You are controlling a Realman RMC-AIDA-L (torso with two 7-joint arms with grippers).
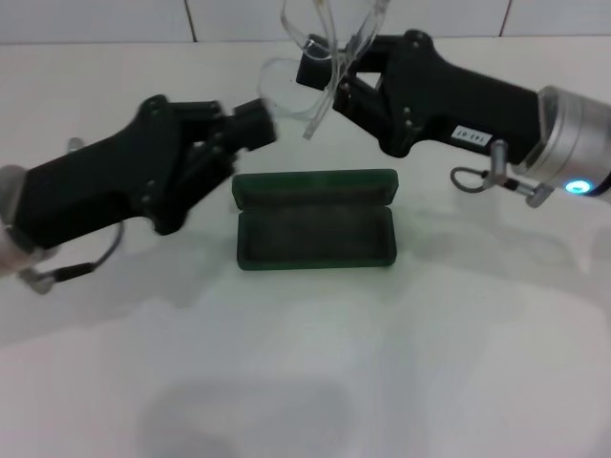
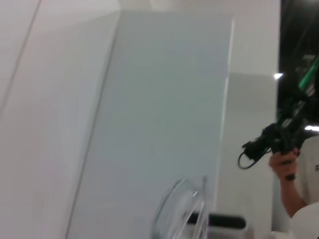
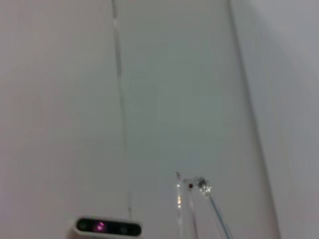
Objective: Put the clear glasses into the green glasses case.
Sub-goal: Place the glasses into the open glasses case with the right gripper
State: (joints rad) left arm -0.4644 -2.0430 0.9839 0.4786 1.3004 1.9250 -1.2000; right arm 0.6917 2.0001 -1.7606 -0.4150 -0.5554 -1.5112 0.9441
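The clear glasses (image 1: 320, 57) hang in the air at the back centre, above the table. My right gripper (image 1: 323, 74) reaches in from the right and is shut on them near their middle. Their thin clear arms (image 3: 192, 209) show in the right wrist view, and the curved lens (image 2: 179, 211) shows in the left wrist view. My left gripper (image 1: 256, 124) comes in from the left, just below the left end of the lens; I cannot tell whether it touches. The green glasses case (image 1: 315, 224) lies open on the white table below both grippers, lid back, dark lining bare.
The white table (image 1: 305, 382) stretches toward the front, with a tiled wall behind. A person holding a black device (image 2: 279, 142) stands far off in the left wrist view. A small sensor bar (image 3: 109, 227) appears in the right wrist view.
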